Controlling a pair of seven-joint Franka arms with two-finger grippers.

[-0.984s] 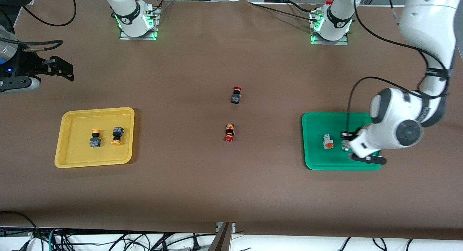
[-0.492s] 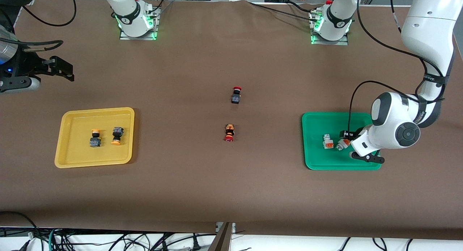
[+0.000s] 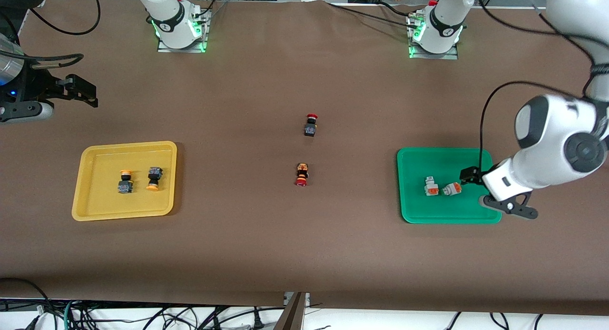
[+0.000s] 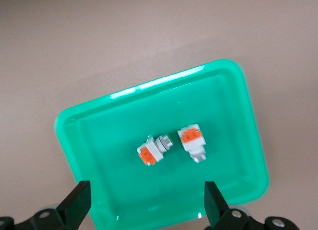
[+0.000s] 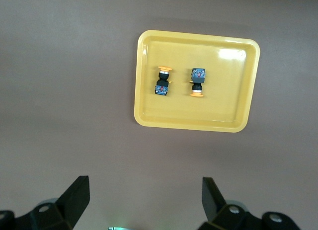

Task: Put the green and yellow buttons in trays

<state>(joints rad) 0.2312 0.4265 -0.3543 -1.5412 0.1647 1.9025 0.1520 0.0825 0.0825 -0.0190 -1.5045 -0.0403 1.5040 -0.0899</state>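
Two white-grey buttons with orange blocks (image 3: 431, 186) (image 3: 452, 189) lie side by side in the green tray (image 3: 442, 161). The left wrist view shows them (image 4: 155, 151) (image 4: 193, 140) in that tray (image 4: 99, 140). My left gripper (image 3: 468, 175) (image 4: 146, 195) is open and empty, up over the tray's edge toward the left arm's end. Two black buttons with yellow-orange caps (image 3: 125, 181) (image 3: 153, 178) lie in the yellow tray (image 3: 100, 197); they also show in the right wrist view (image 5: 163, 81) (image 5: 197, 82) (image 5: 233, 111). My right gripper (image 3: 88, 94) (image 5: 144, 188) waits open, high over the table.
Two black switches with red caps lie on the brown table between the trays, one (image 3: 311, 124) farther from the front camera than the other (image 3: 301, 174). The arm bases (image 3: 178, 30) (image 3: 435, 33) stand along the table's back edge.
My left gripper let go of the second white-grey button in the green tray, then rose and drew back toward the left arm's end. The right arm has not moved.
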